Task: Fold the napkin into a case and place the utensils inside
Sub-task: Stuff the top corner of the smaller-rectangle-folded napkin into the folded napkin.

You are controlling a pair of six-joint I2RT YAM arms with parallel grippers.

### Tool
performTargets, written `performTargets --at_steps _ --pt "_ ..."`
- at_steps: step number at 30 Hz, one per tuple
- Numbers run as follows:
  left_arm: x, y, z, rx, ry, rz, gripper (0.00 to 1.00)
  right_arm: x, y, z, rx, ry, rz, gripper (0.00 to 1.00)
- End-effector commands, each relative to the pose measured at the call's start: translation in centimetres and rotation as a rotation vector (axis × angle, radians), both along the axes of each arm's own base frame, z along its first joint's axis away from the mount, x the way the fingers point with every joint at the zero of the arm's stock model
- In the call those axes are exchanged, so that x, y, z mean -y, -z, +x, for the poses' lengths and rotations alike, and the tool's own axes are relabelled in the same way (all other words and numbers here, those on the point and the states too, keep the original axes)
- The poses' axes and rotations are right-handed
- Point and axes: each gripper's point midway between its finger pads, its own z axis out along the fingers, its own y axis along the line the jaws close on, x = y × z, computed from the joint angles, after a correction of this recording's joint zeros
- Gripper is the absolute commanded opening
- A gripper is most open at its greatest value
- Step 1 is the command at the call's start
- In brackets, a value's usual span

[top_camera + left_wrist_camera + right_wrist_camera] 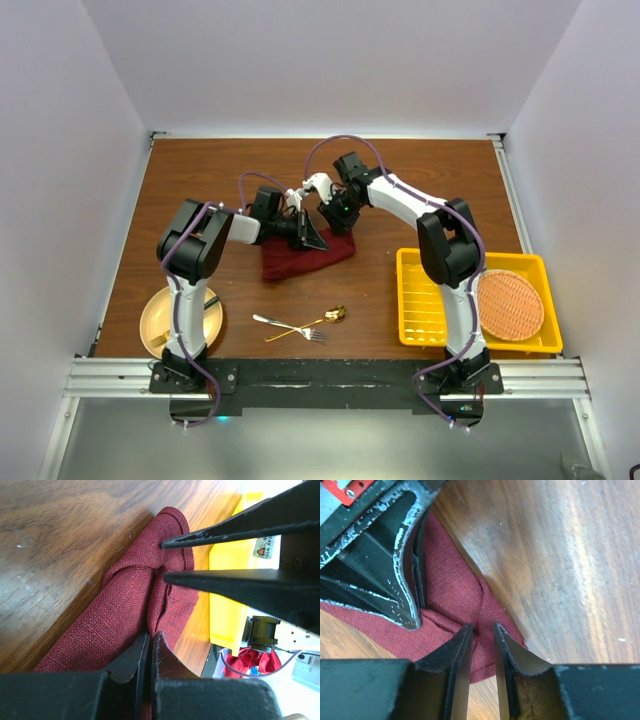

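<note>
Nearest the front rail, at left: plate (150, 322) carrying dark-handled cutlery (211, 300), partly under the left arm.

At front centre, on bare wood: fork (285, 326) and spoon (334, 314), crossed and touching, heads toward the right, well apart from the napkin.

At front right: yellow basket (420, 310) at the right edge of the table, holding a round orange mat (510, 304). Strip of bare wood between the basket's left wall and the utensils.

Mid-table: napkin (300, 258), bunched into a rough slanted block rather than a flat strip, long lower edge facing the utensils, one rounded folded corner toward the basket.

- Left gripper (151, 637): low over the cloth, fingers closed together on a raised ridge of fabric.
- Right gripper (483, 627): tip to tip with the left, fingers apart, straddling the same ridge without clamping it.

Beyond the grippers: bare table (200, 165) up to the far wall. Wide wooden margins left and right of the napkin.
</note>
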Motion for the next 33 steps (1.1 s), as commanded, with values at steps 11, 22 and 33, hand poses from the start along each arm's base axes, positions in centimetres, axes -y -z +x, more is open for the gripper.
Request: performTargets --at_steps 11,22,33 --pt "-0.6 0.6 -0.2 -0.013 -0.014 0.032 0.00 0.9 0.3 1.8 0.094 0.093 -0.083 0.09" --pt "-0.8 1.0 -0.3 -0.027 -0.015 0.035 0.00 1.1 -3.2 1.8 0.140 0.056 -0.059 0.00" --pt "-1.0 1.2 -0.1 -0.032 -0.021 0.037 0.00 1.4 -4.5 1.2 0.132 0.022 -0.046 0.00"
